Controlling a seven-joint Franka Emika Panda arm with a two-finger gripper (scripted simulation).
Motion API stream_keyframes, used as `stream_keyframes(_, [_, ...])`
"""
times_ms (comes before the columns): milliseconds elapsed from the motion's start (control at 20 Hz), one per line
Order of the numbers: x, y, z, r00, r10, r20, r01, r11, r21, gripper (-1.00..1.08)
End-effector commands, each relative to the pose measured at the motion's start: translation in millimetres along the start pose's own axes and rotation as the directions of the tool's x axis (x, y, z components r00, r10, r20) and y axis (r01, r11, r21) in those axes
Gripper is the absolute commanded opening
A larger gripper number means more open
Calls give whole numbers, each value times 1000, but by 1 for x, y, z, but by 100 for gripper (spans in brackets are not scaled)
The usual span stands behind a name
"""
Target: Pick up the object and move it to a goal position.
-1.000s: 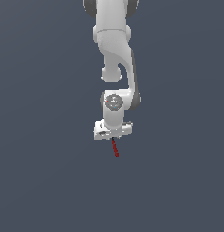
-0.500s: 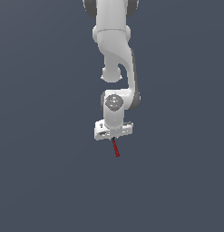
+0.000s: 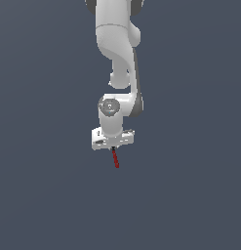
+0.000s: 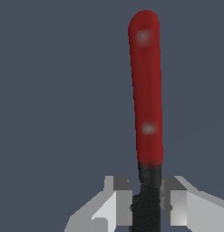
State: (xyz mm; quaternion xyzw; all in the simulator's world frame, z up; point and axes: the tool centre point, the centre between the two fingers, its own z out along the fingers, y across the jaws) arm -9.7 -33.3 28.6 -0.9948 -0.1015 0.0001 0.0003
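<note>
Pinched in the white two-fingered gripper (image 3: 113, 146) is the thin, straight red-and-black stick (image 3: 115, 158), which in the exterior view hangs just below it, clear of the grey ground. From the wrist view, the gripper (image 4: 146, 201) clamps the black end (both fingers (image 4: 120, 201) touching it), while the red part of the stick (image 4: 145, 95) juts out beyond the fingertips.
</note>
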Motion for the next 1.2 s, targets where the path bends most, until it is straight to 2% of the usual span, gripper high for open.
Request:
stream_keyframes(0, [-3, 23, -10, 1000, 1, -1, -1, 1000, -1, -100])
stream_keyframes(400, [-12, 112, -50, 1000, 2, -1, -2, 1000, 0, -100])
stream_keyframes(650, [-15, 156, -69, 1000, 2, -1, -2, 1000, 0, -100])
stream_keyframes(900, [-16, 180, -80, 1000, 2, -1, -2, 1000, 0, -100])
stream_keyframes(1150, [-15, 185, -81, 1000, 2, 0, -2, 1000, -1, -100])
